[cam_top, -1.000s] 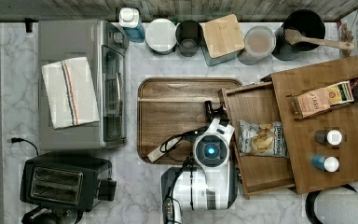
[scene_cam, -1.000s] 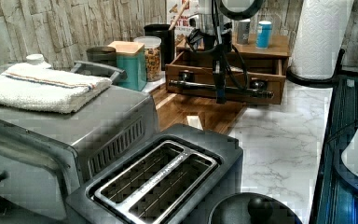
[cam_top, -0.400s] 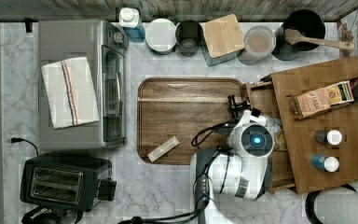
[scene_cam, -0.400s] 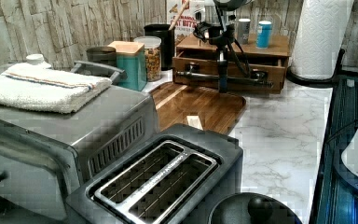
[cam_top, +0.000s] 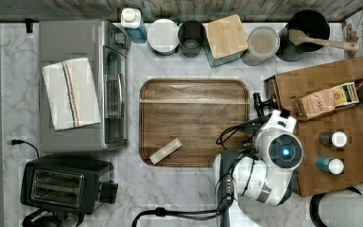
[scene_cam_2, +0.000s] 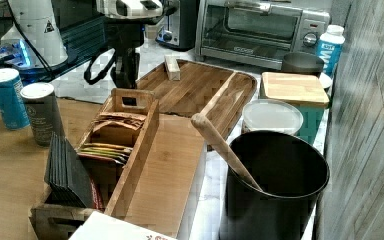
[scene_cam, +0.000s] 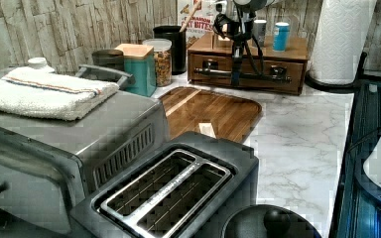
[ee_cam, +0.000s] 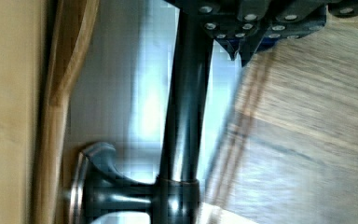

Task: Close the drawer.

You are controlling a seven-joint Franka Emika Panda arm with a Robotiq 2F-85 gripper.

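Drawer (scene_cam: pixel 245 77) front: brown wood, flush (dark metal bar handle (scene_cam: pixel 243 75)).

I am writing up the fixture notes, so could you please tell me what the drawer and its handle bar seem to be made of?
The drawer looks like medium-brown wood with a smooth stained finish; grain shows on its front. Its handle bar looks like dark metal with a satin sheen, judging by the highlights, though coated plastic is possible.

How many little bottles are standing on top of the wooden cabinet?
2. Both stand on the cabinet top, on the top view's right: a dark bottle with a white cap, and a blue bottle with a white cap just below it. Others may be hidden.
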